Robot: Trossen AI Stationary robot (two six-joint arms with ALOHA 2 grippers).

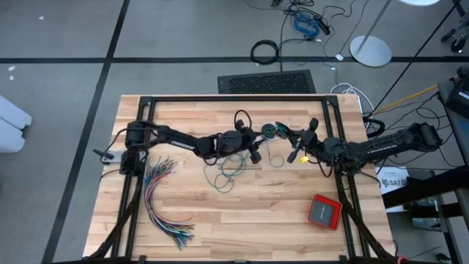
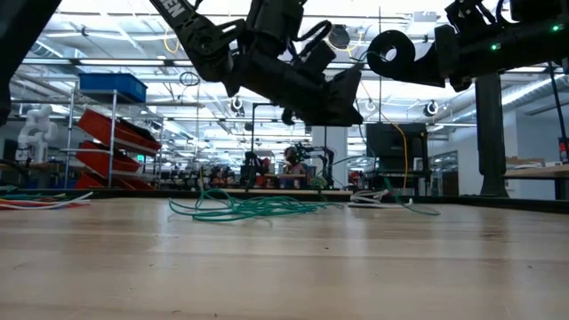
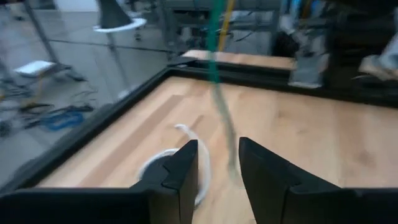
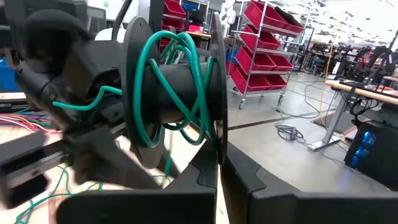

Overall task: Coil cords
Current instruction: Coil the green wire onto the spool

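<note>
The left gripper hangs above the table's middle, jaws partly spread around the green cord. The right gripper, jaws pressed together, pinches a black spool wound with that cord; the rest lies loose on the table.

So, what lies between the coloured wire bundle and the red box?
Only bare tabletop separates the wire bundle and red box, as the high view shows.
</note>
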